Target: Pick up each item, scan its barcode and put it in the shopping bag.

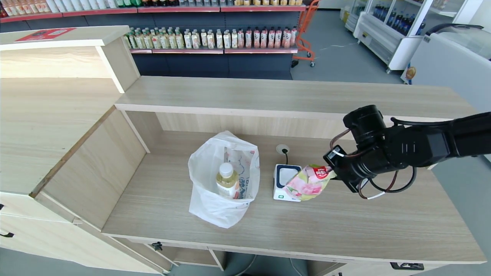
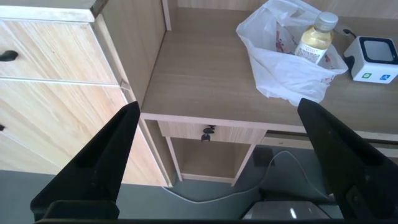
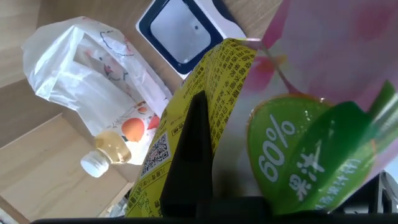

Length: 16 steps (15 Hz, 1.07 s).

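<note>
One bottle (image 1: 227, 180) sits in the shopping bag (image 1: 207, 203). The right end effector (image 1: 332, 174) clamps a pouch (image 1: 307, 182) at the scanner (image 1: 282, 180), not yet bagged. The left end effector (image 2: 217, 109) hangs spread.

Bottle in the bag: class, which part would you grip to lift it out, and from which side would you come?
Probably the bottle by its neck, just under the cap, coming from straight above. It stands upright inside the bag, whose walls wrap its body, leaving the top free at the open mouth.
</note>
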Available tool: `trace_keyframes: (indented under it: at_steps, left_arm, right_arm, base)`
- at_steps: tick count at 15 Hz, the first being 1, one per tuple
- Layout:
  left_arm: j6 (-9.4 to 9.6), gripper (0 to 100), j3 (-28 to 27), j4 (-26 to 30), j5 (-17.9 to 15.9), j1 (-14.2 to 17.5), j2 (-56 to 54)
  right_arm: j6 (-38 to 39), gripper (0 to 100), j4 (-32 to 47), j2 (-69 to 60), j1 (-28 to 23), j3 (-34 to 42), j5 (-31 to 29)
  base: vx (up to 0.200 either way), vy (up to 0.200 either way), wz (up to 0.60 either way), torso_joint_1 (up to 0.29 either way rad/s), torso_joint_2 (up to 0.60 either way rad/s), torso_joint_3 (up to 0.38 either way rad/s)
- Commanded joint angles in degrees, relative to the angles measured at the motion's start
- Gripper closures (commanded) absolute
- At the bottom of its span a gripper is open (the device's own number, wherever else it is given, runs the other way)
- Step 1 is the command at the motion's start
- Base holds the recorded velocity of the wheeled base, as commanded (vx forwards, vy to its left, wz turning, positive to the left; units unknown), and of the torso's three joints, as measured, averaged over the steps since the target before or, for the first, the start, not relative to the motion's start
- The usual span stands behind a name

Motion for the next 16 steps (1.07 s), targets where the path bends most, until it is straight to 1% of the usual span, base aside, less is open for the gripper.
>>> trace_keyframes:
  at_steps: [1,5,6,11,15,16]
  left_arm:
    - [0.02,0,0.05,0.00,0.01,0.01,-0.02]
    - [0.02,0,-0.04,0.00,0.01,0.01,-0.02]
    - [0.02,0,0.05,0.00,0.01,0.01,-0.02]
    - [0.02,0,0.05,0.00,0.01,0.01,-0.02]
    - [0.02,0,0.05,0.00,0.01,0.01,-0.02]
    - [0.02,0,0.05,0.00,0.01,0.01,-0.02]
  right_arm:
    - [0.19,100,-0.01,3.22,0.42,-1.49,-0.74]
    - [2.04,100,-0.01,4.71,1.30,-3.42,-1.00]
    - [3.62,100,-0.01,5.15,1.74,-5.00,-0.91]
    - [5.20,100,-0.10,9.37,5.08,-10.01,-1.27]
    - [6.61,100,-0.01,13.24,7.02,-13.26,-5.22]
    - [7.13,100,-0.01,13.33,7.19,-13.35,-5.31]
  base:
    - [0.000,0.000,0.00,0.000,0.00,0.000]
    - [0.000,0.000,0.00,0.000,0.00,0.000]
    - [0.000,0.000,0.00,0.000,0.00,0.000]
    - [0.000,0.000,0.00,0.000,0.00,0.000]
    - [0.000,0.000,0.00,0.000,0.00,0.000]
    - [0.000,0.000,0.00,0.000,0.00,0.000]
